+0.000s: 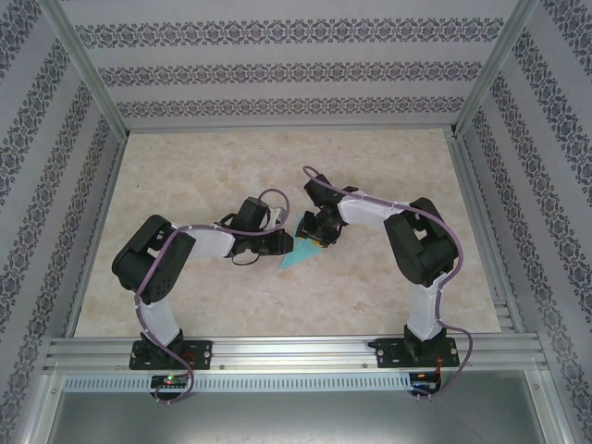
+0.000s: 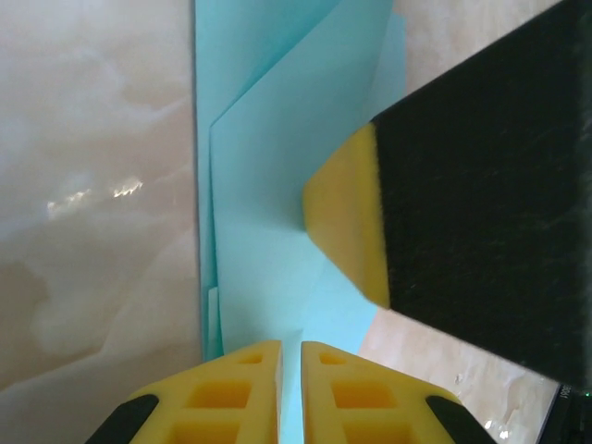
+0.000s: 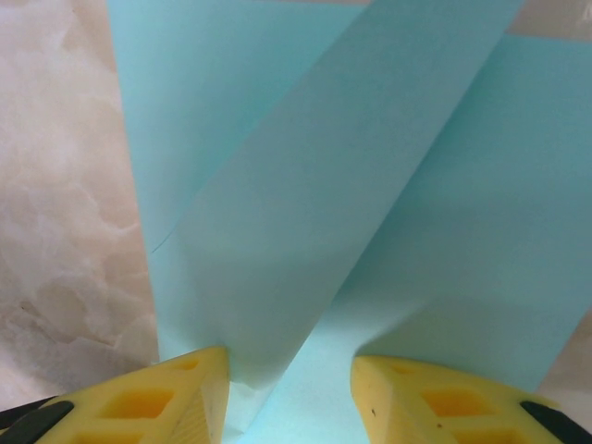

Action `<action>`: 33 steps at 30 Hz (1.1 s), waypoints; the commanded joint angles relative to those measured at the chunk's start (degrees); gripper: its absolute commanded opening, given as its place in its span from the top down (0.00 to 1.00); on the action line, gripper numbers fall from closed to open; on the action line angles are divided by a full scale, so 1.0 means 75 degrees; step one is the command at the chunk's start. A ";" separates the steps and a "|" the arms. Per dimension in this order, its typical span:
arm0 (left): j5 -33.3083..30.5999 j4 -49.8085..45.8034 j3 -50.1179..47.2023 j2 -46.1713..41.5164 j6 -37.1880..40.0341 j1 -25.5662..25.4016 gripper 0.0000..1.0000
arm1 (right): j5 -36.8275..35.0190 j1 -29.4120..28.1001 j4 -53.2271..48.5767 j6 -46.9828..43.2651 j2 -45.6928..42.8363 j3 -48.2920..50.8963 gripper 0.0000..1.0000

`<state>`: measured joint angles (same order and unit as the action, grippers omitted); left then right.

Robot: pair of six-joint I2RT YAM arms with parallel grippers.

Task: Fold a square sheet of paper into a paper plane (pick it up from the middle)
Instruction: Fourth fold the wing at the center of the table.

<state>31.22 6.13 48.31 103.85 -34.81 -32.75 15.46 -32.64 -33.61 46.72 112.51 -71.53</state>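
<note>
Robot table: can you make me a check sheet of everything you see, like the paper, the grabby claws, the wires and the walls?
Surface: beige marble-look tabletop, flat, shiny in spots.
Job's things: thin teal-blue paper sheet, partly folded into overlapping flaps, lying mid-table between the two arms.
Clutter: nothing seen.
Grippers: left gripper nearly shut, tips at the paper; cannot tell if it pinches it. Right gripper open, jaws apart over a folded flap.
Cables: purple cables looped along both arms.
Surroundings: grey patterned walls on three sides; silver metal frame rail at the near edge.
</note>
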 commanded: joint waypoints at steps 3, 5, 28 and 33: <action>0.0092 0.0085 0.0336 0.0313 0.0101 -0.0051 0.86 | -0.0783 -0.0097 -0.0186 -0.0159 0.0915 0.0408 0.56; 0.0080 0.0059 0.0355 0.0367 0.0107 -0.0051 0.86 | -0.0784 -0.0113 -0.0173 -0.0159 0.0921 0.0418 0.56; -0.0393 -0.0540 0.0330 0.0391 0.0394 -0.0051 0.91 | -0.0635 -0.0121 -0.0095 -0.0168 0.0738 0.0341 0.56; -0.0569 -0.0941 0.0356 0.0472 0.0536 -0.0051 0.92 | -0.0432 0.0003 0.0157 -0.0235 -0.0145 0.0221 0.55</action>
<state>29.19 4.03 50.19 106.21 -33.01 -32.75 15.44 -32.97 -33.50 46.35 111.59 -71.64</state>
